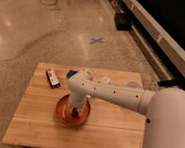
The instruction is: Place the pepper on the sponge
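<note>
Gripper [75, 109] hangs low inside the orange bowl [60, 116], pointing straight down; whether it is open or closed cannot be told. To its upper left, the boxy red, black and white item [53, 78] lies on the wooden worktop [34, 127], well apart from the bowl. The bowl sits around and beneath the gripper, near the middle of the worktop. A small dark red shape, the pepper [75, 115], shows in the bowl right at the gripper's tip; whether it is gripped cannot be told. Just behind the gripper, the blue sponge [71, 73] peeks out from behind the white arm [113, 95], which stretches away to the right toward the robot's body [173, 128].
</note>
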{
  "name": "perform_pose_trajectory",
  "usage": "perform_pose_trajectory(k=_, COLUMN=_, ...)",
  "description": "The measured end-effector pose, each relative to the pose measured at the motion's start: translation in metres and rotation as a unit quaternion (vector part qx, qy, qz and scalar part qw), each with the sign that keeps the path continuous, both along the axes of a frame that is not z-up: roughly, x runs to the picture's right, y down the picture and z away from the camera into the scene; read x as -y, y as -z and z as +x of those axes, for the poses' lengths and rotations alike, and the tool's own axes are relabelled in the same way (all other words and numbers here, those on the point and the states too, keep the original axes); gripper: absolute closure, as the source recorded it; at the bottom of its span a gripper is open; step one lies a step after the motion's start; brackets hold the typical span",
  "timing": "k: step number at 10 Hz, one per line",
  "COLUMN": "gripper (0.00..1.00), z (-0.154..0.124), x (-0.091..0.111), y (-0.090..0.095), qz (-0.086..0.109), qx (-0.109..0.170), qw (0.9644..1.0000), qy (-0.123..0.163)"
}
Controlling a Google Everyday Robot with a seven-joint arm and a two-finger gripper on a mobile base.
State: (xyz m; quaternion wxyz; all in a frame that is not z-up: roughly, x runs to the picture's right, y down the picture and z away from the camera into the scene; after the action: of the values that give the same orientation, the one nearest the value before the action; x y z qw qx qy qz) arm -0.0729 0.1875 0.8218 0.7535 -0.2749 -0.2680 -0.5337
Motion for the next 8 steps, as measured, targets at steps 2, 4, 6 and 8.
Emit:
perform_pose_trajectory(k=2, gripper=1.00, z=-0.010, x=0.029, y=0.017, qz=0.010, qx=0.010, qw=0.9999, qy=0.000)
perform_pose_trajectory(k=4, gripper=1.00, z=-0.024, x=0.058, y=0.032, qz=0.020, qx=0.028, qw=0.9994, qy=0.006)
perform_pose_trajectory(k=6, gripper=1.00, z=-0.044, x=0.085, y=0.036, qz=0.029, qx=0.049, qw=0.9984, qy=0.005)
perform_pose_trajectory(k=8, gripper=1.00, z=-0.056, x=0.103, y=0.034, qz=0.027, qx=0.061, qw=0.9978, qy=-0.007)
